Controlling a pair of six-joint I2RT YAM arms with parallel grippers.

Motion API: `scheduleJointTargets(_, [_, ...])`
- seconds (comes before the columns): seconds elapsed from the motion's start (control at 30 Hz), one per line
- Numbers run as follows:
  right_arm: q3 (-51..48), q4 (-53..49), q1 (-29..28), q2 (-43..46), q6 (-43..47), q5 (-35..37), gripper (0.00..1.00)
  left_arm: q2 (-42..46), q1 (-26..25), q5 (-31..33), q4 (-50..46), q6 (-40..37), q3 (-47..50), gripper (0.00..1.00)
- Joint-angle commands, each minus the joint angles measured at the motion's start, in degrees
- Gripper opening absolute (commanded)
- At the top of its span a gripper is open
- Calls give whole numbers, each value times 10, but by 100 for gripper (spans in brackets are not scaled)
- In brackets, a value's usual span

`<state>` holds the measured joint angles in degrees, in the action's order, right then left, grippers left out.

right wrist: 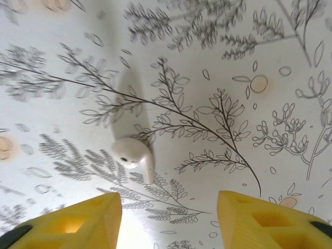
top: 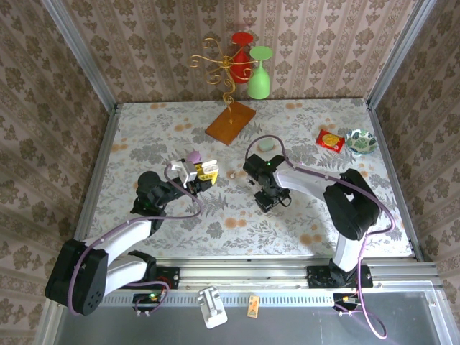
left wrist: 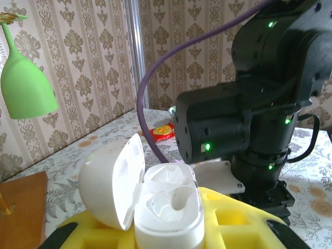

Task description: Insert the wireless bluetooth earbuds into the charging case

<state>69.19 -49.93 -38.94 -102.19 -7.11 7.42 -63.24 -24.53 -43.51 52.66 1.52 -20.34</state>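
Beige wallpaper (top: 144,50) with brown damask motifs in vertical stripes covers the walls at 9, 12 and 3 o'clock. Silver metal posts (top: 80,52) rise at the back corners, 11 and 1 o'clock. A pale floral cloth covers the bench (top: 309,122), evenly lit.

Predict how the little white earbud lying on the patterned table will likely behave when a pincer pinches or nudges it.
The earbud looks smooth and glossy, so it may slip from the right pincer. Its rounded head suggests it could pivot or roll when nudged. Being tiny, it is probably very light.
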Motion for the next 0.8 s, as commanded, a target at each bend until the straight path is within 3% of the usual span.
scheduleJointTargets(0.0, [21, -8, -1, 13, -26, -22, 58, 17, 4, -5, 3, -2, -8, 0])
scheduleJointTargets(0.1, [44, -32, -1, -13, -20, -22, 61, 18, 4, -3, 1, -11, -5, 0])
scheduleJointTargets(0.43, [160, -156, -11, -137, -16, -8, 48, 41, 5, 5, -21, -32, -2, 0])
scheduleJointTargets(0.77, [240, -219, -33, -224, -3, 22, 45, 32, 4, -6, -18, -32, -4, 0])
